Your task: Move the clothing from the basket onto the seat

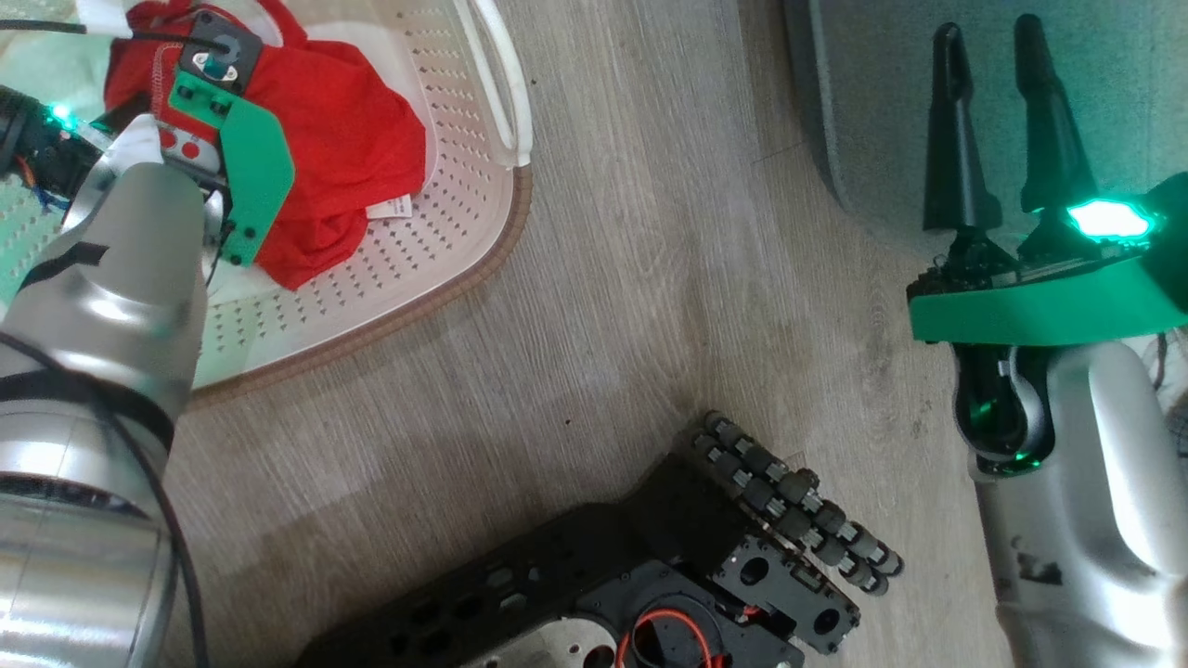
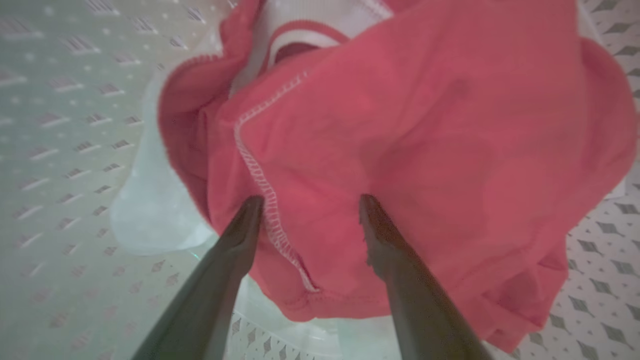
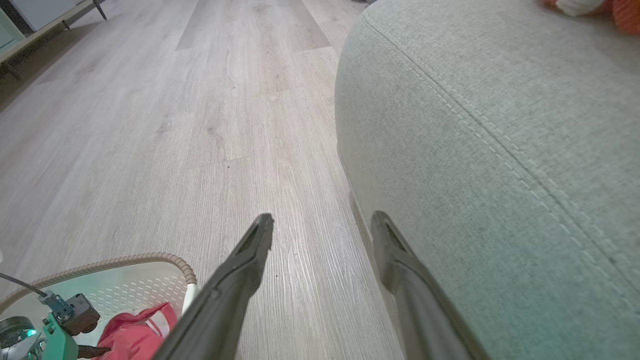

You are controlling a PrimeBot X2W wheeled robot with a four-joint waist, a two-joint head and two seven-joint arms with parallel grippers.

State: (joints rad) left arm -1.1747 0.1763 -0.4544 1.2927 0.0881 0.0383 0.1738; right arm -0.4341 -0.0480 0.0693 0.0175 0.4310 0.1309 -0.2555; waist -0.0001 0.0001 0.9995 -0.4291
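The cream perforated basket (image 1: 445, 232) stands on the floor at the upper left of the head view, with the red clothing (image 1: 353, 139) bunched inside it. My left gripper (image 2: 310, 205) is open inside the basket; both fingertips (image 2: 250, 212) rest against the red fabric (image 2: 425, 150) beside a white-stitched hem, with nothing pinched between them. In the head view the left wrist (image 1: 232, 158) hides those fingers. My right gripper (image 1: 998, 102) is open and empty, hanging at the rounded corner of the grey seat (image 1: 1114, 93). The right wrist view shows the seat (image 3: 500, 125) just right of the fingers.
A pale white cloth (image 2: 155, 215) lies under the red garment in the basket. My black base with its roller wheel (image 1: 789, 510) sits at the bottom centre. Wood floor (image 1: 650, 278) separates basket and seat. Something red and white (image 3: 600, 7) lies far back on the seat.
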